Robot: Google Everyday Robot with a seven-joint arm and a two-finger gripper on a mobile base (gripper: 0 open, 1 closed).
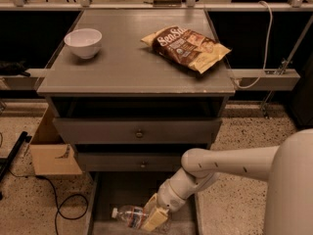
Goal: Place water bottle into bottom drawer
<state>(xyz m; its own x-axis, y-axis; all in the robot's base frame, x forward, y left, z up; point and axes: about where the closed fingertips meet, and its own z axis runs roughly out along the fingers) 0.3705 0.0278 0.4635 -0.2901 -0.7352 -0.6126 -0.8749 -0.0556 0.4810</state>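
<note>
Pinching the water bottle (pixel 126 215), gripper (pixel 147 216) fingers (pixel 156 218) hang inside bottom drawer (pixel 122 189).

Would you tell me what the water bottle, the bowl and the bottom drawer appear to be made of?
The water bottle, at the gripper down in the bottom drawer, looks like clear thin plastic: see-through, ribbed, with a white cap. The bowl looks like glossy white ceramic, possibly plastic. The bottom drawer seems to be painted grey metal, matte and flat-walled.

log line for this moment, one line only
phase: placing | hand: low inside bottom drawer, gripping water bottle | water bottle: on its side, cap toward view left | bottom drawer: open | release: not yet
</note>
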